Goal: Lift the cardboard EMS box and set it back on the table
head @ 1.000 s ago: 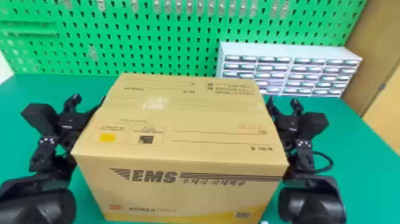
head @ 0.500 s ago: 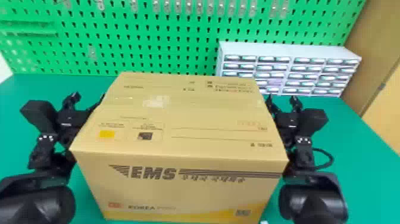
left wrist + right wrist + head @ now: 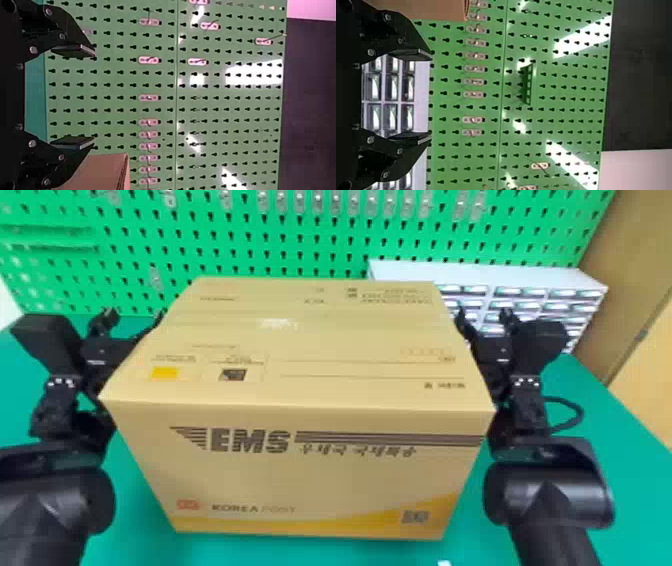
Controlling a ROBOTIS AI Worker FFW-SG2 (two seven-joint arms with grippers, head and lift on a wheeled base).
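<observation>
EMS box (image 3: pixel 320 480), edges between left gripper (image 3: pixel 134 315), right gripper (image 3: pixel 483 312)

EMS box (image 3: pixel 320 475) over the table (image 3: pixel 615 440), drawer cabinet (image 3: pixel 535 277) behind it to the right, pegboard (image 3: pixel 320 235) behind both

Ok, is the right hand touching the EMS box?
Cannot tell. In the head view, the right hand lies close beside the EMS box, but neither contact nor gap shows plainly.

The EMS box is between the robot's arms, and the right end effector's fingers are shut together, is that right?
No: the right wrist view shows the right end effector open, its fingers wide apart. The EMS box is indeed between the left arm and the right arm.
</observation>
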